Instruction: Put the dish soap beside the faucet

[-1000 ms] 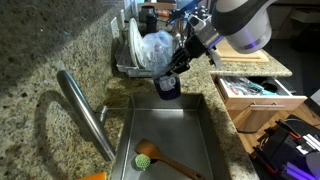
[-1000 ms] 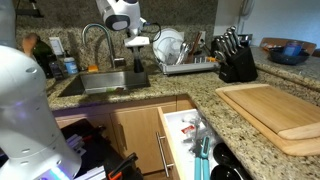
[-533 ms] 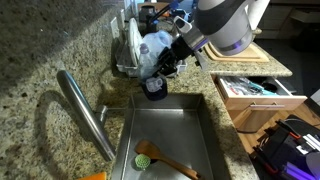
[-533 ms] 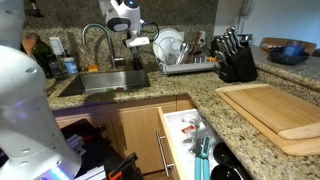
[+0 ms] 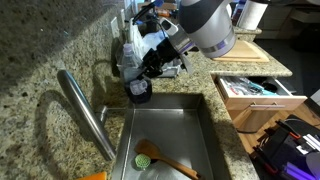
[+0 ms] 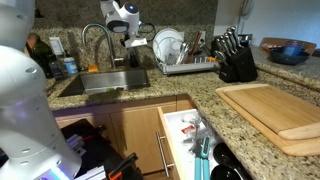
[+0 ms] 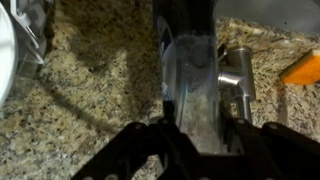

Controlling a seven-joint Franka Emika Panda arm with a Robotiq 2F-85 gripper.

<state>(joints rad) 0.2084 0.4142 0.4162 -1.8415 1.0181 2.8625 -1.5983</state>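
Note:
My gripper is shut on the dish soap, a small dark bottle with a paler clear upper part. It holds the bottle upright just over the granite counter at the sink's back corner, next to the dish rack. The faucet, a long brushed-steel curved spout, stands to the left of the bottle with a gap between them. In the wrist view the bottle fills the space between the jaws of my gripper, over granite. In an exterior view my gripper hangs just right of the faucet.
A dish rack with white plates stands close behind the bottle. The steel sink holds a green scrubber and a wooden spoon. A drawer stands open. A knife block and a cutting board are on the counter.
My gripper has carried the bottle left, from over the sink's back edge to the counter corner nearer the faucet.

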